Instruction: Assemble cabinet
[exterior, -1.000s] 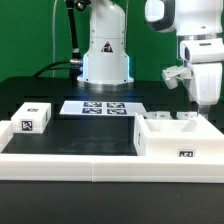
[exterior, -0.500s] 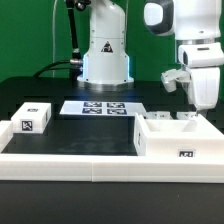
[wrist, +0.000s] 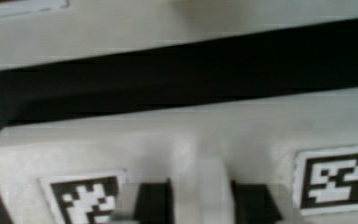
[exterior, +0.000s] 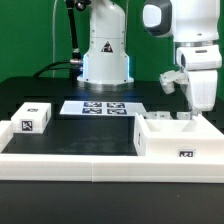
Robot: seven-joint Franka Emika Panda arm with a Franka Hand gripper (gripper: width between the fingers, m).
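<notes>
The cabinet box (exterior: 176, 143), large, white and square with a marker tag on its front, stands at the exterior view's right. My gripper (exterior: 198, 108) hangs straight down over a separate white tagged piece behind the box. In the wrist view the gripper (wrist: 199, 205) has its two dark fingers (wrist: 153, 203) pressed against both sides of a white upright ridge of that piece (wrist: 176, 120), with a marker tag on each side. A smaller white tagged cabinet piece (exterior: 33, 118) lies at the exterior view's left, away from the gripper.
The marker board (exterior: 100, 107) lies flat on the dark table at the back middle. A long low white rail (exterior: 70, 164) runs along the front. The robot's base (exterior: 105, 60) stands behind the marker board.
The arm's wrist has sunk slightly and shifted a little toward the exterior view's left. The fingertips stay at the separate white piece behind the box. The box and the small piece have not moved.
</notes>
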